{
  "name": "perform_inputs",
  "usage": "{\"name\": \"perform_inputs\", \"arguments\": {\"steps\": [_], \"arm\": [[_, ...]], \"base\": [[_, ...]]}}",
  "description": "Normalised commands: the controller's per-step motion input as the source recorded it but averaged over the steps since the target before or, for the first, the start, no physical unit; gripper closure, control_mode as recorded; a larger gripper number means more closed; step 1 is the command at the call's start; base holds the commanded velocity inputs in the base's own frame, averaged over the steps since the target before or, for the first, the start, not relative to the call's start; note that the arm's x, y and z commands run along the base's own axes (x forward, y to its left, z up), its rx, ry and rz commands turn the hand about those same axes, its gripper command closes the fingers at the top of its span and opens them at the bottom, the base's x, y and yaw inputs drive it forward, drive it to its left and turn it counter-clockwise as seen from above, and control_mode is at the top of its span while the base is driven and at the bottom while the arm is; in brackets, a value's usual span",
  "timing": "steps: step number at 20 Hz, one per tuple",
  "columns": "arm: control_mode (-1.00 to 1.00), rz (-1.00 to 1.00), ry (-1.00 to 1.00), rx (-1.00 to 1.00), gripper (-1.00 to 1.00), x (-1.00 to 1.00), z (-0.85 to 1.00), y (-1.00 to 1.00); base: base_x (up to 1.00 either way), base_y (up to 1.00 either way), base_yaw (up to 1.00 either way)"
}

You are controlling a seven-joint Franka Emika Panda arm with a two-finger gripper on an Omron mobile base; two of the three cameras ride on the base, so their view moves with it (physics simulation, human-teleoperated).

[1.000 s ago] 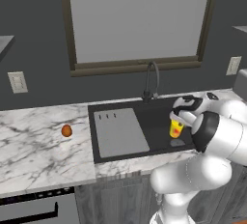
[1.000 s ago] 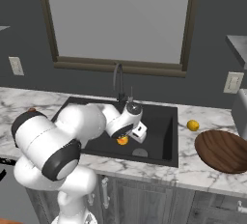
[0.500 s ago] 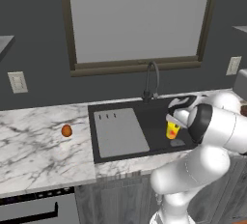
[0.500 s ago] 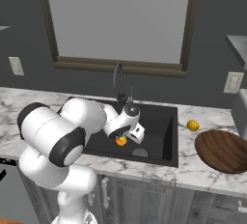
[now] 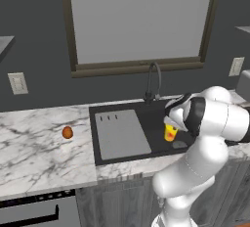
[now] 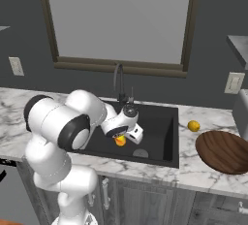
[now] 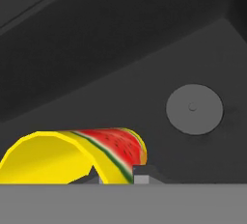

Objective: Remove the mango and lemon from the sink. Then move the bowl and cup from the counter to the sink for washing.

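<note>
Your gripper (image 6: 121,138) is clamped on the cup (image 5: 170,132) rim, the cup hanging under the hand over the sink (image 5: 157,120). Drain (image 7: 194,108) lies just ahead and below: your lowering line runs straight down.

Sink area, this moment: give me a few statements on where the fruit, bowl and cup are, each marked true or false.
1. The cup is held by the gripper over the sink. True.
2. The mango lies in the sink basin. False: it sits on the counter, left of the sink.
3. The lemon rests on the counter to the right of the sink. True.
4. The bowl is already in the sink. False: it is on the counter, right of the sink, near the lemon.
5. The cup stands on the counter beside the mango. False: it is in the gripper, above the basin near the round drain.
</note>
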Motion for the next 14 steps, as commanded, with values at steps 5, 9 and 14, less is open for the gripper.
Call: {"name": "perform_inputs", "arguments": {"steps": [5,9,14], "arm": [[-1.0,0.0,0.0,0.0,1.0,0.17,-0.14,0.06],[-1.0,0.0,0.0,0.0,1.0,0.16,-0.15,0.06],[-1.0,0.0,-0.01,0.0,1.0,0.18,-0.13,0.05]], "base": [[0.0,0.0,0.0],[0.0,0.0,0.0],[0.0,0.0,0.0]]}}
